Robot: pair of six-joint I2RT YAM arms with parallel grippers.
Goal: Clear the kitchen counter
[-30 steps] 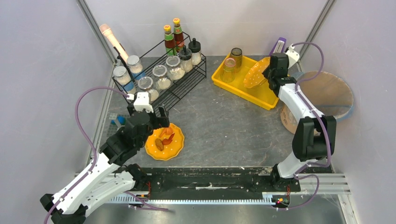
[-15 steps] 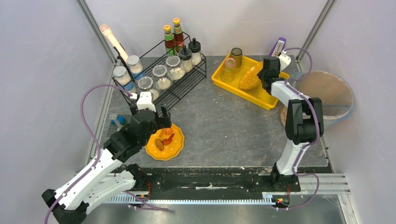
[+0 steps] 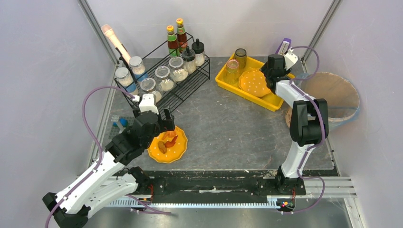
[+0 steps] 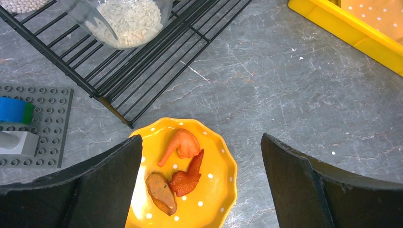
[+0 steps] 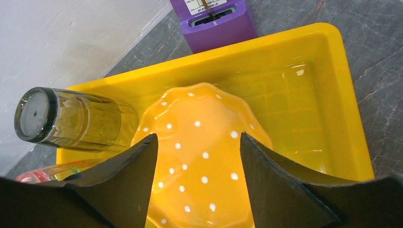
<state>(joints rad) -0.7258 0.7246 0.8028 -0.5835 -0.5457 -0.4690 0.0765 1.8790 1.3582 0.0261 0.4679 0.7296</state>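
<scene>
Inside tray (image 3: 242, 93), plate (image 3: 255, 81) dropped flat, right gripper (image 5: 197, 142) parted

Bright, even overhead light; soft shadows; sharp focus throughout.

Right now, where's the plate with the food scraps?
In the top view, the plate sits on the counter at near left, just in front of the rack, under the open left gripper.

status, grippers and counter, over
Left gripper open over food plate on kitchen counter. Right gripper open above empty plate in yellow tray. Wire rack near food plate.
</scene>
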